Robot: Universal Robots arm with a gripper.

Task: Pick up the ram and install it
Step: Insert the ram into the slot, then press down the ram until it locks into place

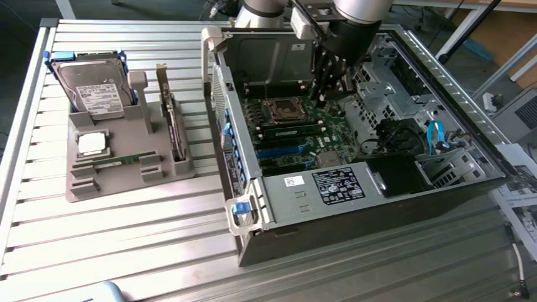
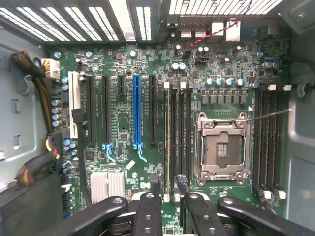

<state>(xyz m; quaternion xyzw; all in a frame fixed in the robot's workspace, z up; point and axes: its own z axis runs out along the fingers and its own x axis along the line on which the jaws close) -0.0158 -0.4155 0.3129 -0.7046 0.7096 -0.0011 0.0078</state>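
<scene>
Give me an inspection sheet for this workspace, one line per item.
Surface: slatted metal table.
Job's things: one ram slotted into the motherboard; a second ram lying in the grey holder.
Clutter: hard drive, processor chip, expansion card in the holder.
Grippers: gripper open, astride that ram inside the computer case.
Cables: blue cable and a wire bundle inside the case.
Surroundings: papers at the exterior view's right edge.

No writing can be made out. The hard drive (image 1: pixel 94 88) carries a white printed label (image 1: pixel 102 99). The computer case (image 1: pixel 353 220) bears a black label (image 1: pixel 339 186) and a small white sticker (image 1: pixel 293 181), all illegible.
</scene>
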